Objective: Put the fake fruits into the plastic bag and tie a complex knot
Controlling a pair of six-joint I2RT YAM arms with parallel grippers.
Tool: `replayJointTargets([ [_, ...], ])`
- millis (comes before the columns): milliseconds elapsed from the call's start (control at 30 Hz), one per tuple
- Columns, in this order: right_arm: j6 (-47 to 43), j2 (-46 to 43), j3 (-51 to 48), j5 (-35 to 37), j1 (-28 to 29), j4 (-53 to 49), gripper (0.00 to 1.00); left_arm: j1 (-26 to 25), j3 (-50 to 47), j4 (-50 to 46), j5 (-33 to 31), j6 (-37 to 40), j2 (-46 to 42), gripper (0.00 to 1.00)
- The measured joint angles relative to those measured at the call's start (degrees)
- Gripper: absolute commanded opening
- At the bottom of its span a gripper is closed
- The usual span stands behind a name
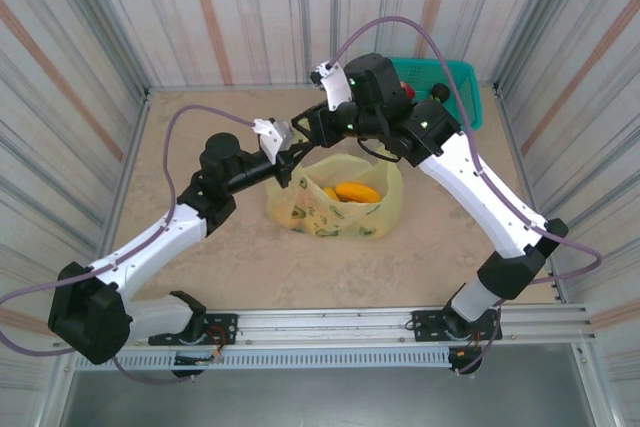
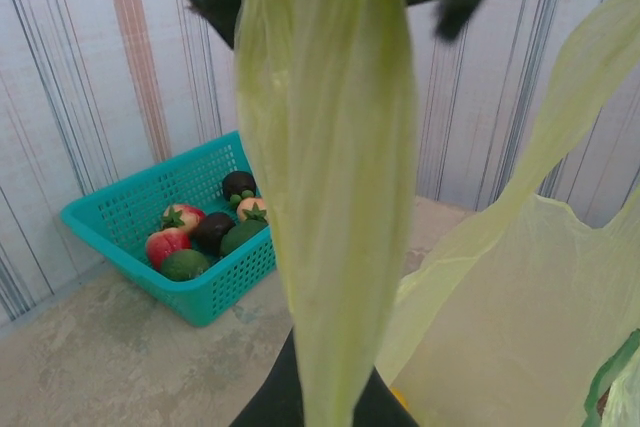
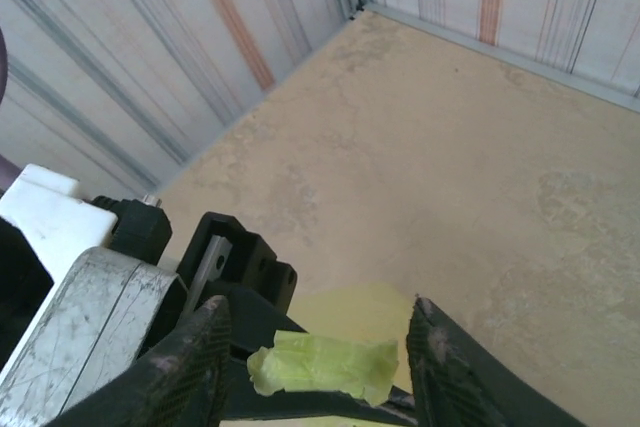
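A thin translucent yellow-green plastic bag (image 1: 335, 215) is set mid-worktop (image 1: 420, 257), with bare surface left open to its left and near sides. The left, far and right edges are closed off by striped wall panels (image 1: 90, 27). A teal mesh basket (image 1: 462, 75) is tucked into the far right corner. One handle strip (image 2: 330, 197) is clamped in the left claw (image 1: 288, 155). The right claw (image 3: 317, 307) is spread apart around the strip's end. Two orange-yellow fake fruits (image 1: 355, 192) are counted in the bag, and seven more in the basket.
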Motion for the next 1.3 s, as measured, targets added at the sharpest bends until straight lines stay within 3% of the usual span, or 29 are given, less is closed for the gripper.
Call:
replayJointTargets([
  [267,-0.1,0.5,-0.4,-2.1,0.3,1.6,0.09,-0.2,0.7,-0.5,0.0,-0.7,0.0,0.04],
  [333,0.0,0.5,-1.0,-2.8,0.3,2.4,0.03,-0.2,1.0,-0.9,0.0,-1.1,0.0,0.09],
  [567,0.0,0.5,-1.6,-6.3,-0.7,5.0,0.0,-0.3,1.0,-4.1,-0.2,-1.0,-1.7,0.72],
  [633,-0.1,0.5,-1.6,-7.8,-1.7,5.3,0.0,-0.4,1.0,-6.0,-1.5,-0.5,-3.9,0.78],
  [867,-1.5,-0.5,-2.2,-16.6,-4.6,7.3,0.0,2.6,0.8,-8.2,-0.8,1.2,-11.6,0.8],
  [1000,-1.9,-2.8,-5.0,-22.1,-5.6,9.0,0.0,5.6,0.3,-7.4,2.1,0.9,-10.6,0.79],
  [1300,-0.9,-5.8,-13.3,-34.4,-7.0,14.8,0.0,5.5,0.3,-2.8,12.6,-0.5,-4.9,0.72],
])
